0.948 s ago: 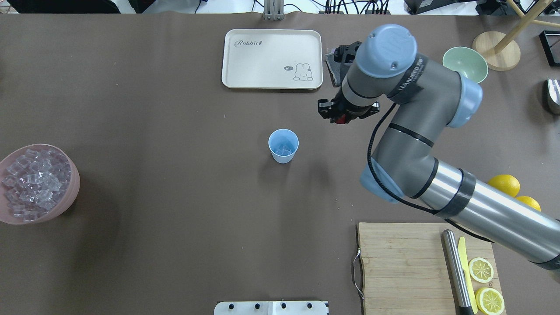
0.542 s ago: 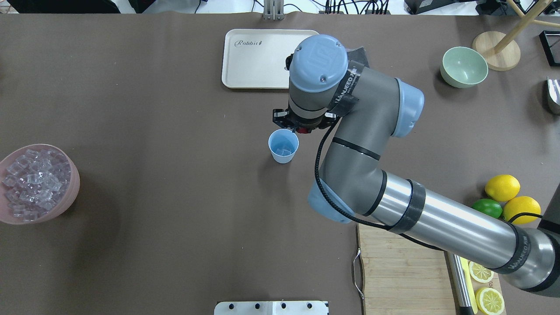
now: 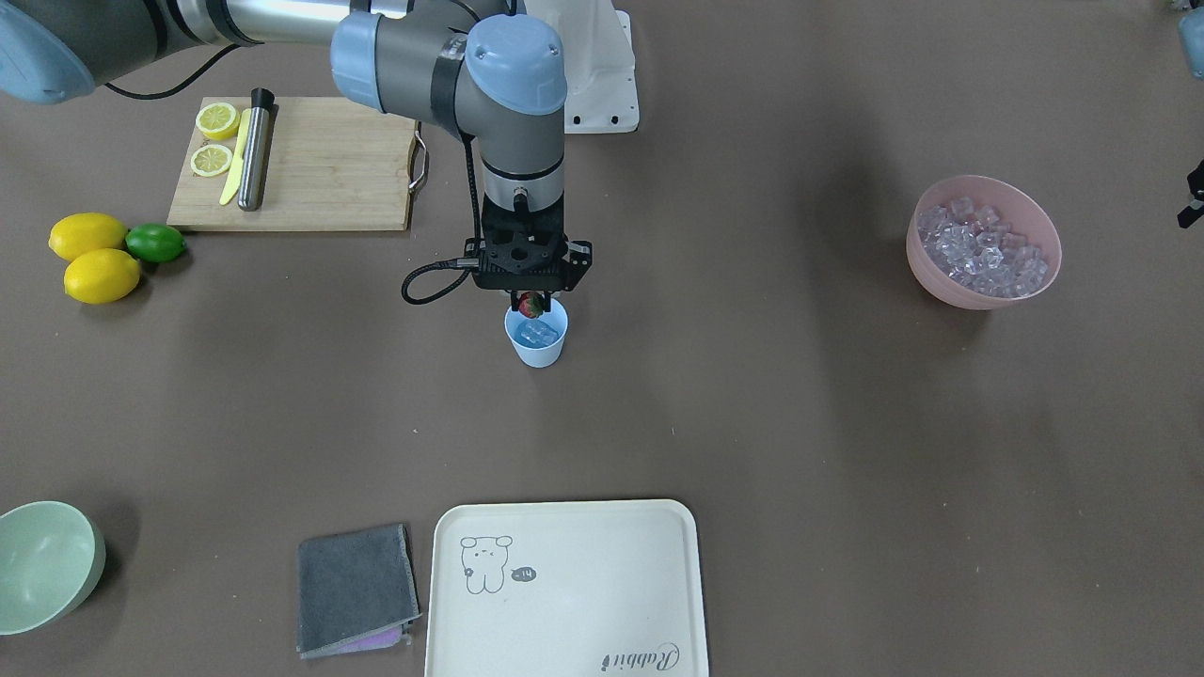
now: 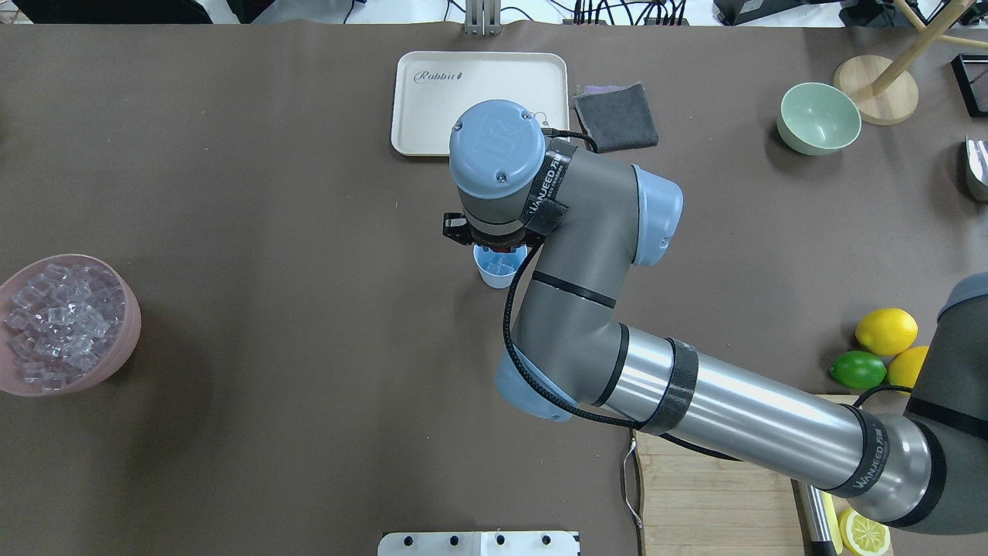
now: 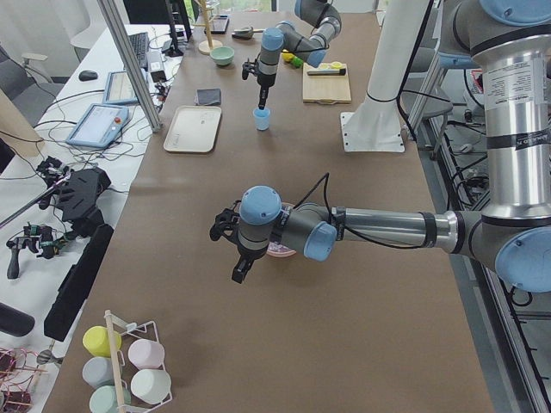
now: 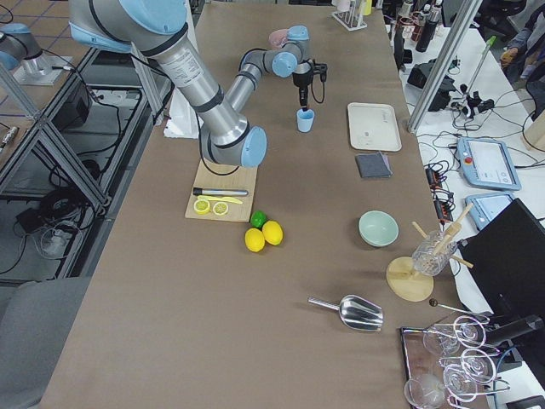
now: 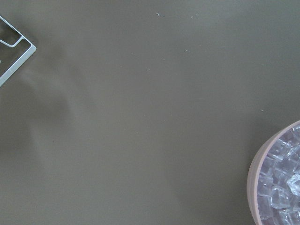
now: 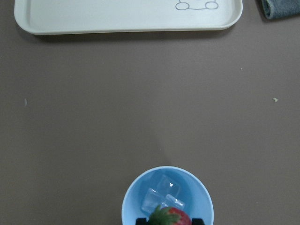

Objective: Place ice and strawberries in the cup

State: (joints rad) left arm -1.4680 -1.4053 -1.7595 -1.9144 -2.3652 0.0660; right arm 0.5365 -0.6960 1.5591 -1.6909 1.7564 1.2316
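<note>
The right gripper (image 3: 531, 302) hangs straight down over the cup (image 3: 537, 348), its two fingers clenched on the strawberry (image 3: 532, 305) — the red berry with its green cap sits pinched between the dark fingertips (image 8: 140, 220). In the right wrist view the strawberry (image 8: 172, 217) is over the near edge of the cup's mouth rather than its middle, just above the rim (image 8: 129, 199). The cup stands upright near the middle of the table, and a few clear cubes of ice (image 8: 163, 186) lie at its bottom. From overhead the wrist hides only the far edge of the cup (image 4: 498, 274).

The rest of the ice (image 3: 983, 249) fills a pink bowl (image 3: 941, 282), well apart from the cup at the table's left end. The left gripper (image 5: 238, 268) hovers near that bowl; its wrist camera catches only bare table and the bowl's rim (image 7: 253, 187) at the lower right, and whether its fingers are released or clenched I cannot tell.

On the far side of the table from the robot lies a cream tray (image 4: 463, 100) with a grey cloth (image 4: 617, 116) just to its right. Farther right stands a pale-green bowl (image 4: 818, 116). Nearer the robot are two lemons (image 3: 89, 235) touching a lime (image 3: 155, 243), beside a wooden cutting board (image 3: 329, 169) that carries two lemon halves (image 3: 214, 120) and a knife (image 3: 252, 150).
</note>
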